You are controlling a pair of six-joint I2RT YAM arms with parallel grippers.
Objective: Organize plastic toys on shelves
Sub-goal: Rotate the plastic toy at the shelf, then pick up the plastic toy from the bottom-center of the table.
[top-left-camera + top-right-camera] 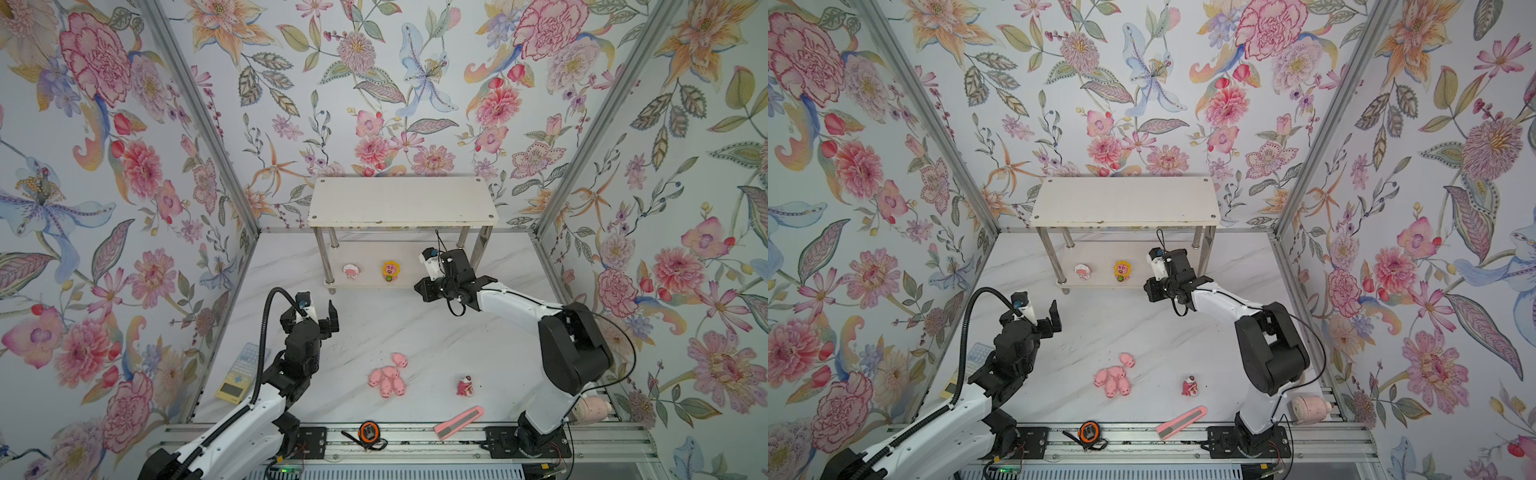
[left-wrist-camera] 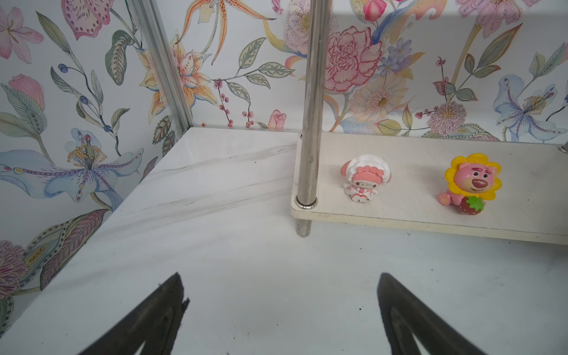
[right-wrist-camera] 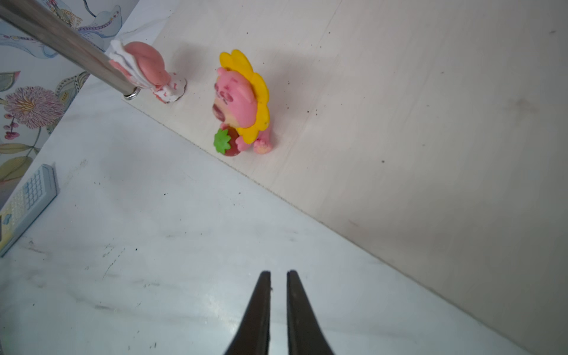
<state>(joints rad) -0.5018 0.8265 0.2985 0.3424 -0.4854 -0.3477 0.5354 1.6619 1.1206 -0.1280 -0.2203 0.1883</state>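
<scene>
White marble tabletop [image 1: 415,328] inside floral-papered walls [image 1: 374,83]; left jaws wide apart, right jaws narrowly parted.

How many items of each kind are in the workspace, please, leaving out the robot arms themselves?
Pig figurines: 5
Character figurines: 3
Shelf rack: 1
Tape measure: 1
Pink-and-grey bar: 1
Calculator: 1
Pink rounded object: 1
Total: 13
</scene>
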